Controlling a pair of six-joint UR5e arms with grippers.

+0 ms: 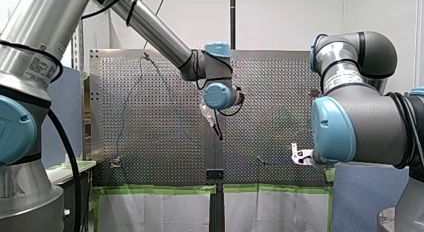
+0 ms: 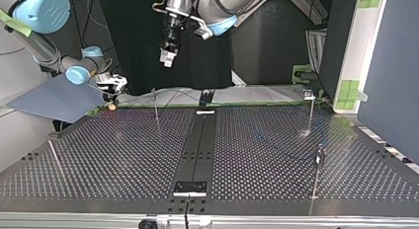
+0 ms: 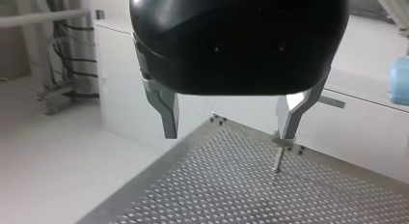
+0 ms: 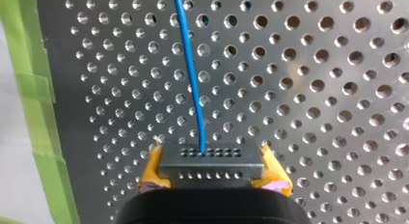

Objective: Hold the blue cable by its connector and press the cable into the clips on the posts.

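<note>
Entry: connector (image 4: 212, 162) clamped between the yellow pads of my right gripper (image 4: 213, 172).
The right wrist view showed the blue cable (image 4: 190, 74), running ahead over the perforated table (image 4: 313, 89). The left wrist view showed my left gripper (image 3: 230, 120) spread wide and empty.

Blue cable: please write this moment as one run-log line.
right gripper: shut on connector | blue cable: runs over table | left gripper: open, empty

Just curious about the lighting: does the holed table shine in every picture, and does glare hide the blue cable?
Front view: the table shimmers with glare. Top view: dark, pale reflections at its far edge. Left wrist view: bright room behind my left gripper. Right wrist view: even light, blue cable and connector plain.
</note>
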